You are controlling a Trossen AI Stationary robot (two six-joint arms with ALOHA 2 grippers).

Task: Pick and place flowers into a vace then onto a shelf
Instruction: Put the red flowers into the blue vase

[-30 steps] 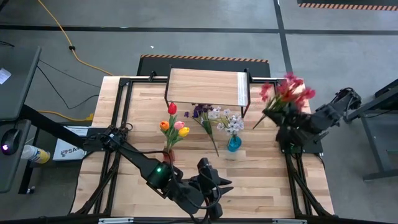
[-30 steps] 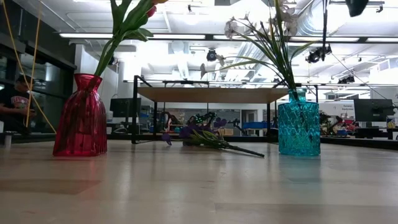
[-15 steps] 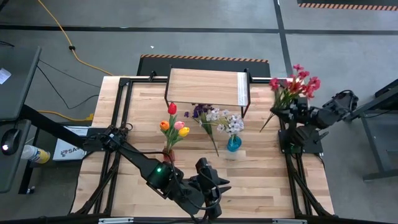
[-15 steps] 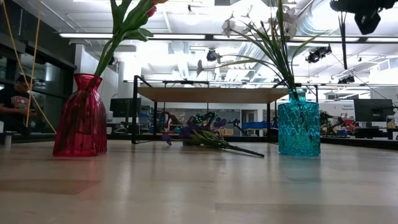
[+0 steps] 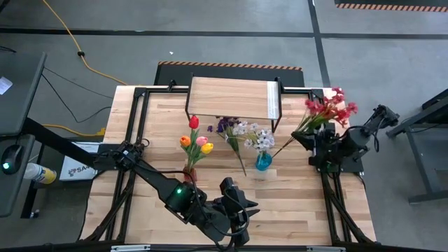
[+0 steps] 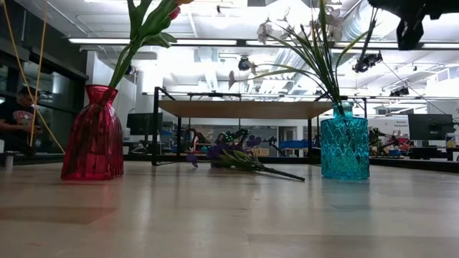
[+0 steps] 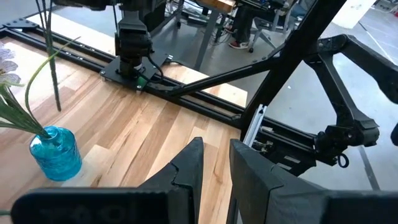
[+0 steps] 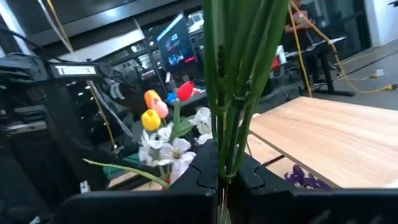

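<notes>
Red spray pinched by its stems in right gripper. White flowers in blue vase; tulips in red vase. Left gripper slightly apart, empty.

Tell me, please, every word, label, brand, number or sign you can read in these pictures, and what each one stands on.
"SA": the start of dark lettering on a white box on the floor left of the table; the left arm's base hides the rest.
Nothing else can be read: the screens in the room behind the shelf are too small and blurred.
</notes>
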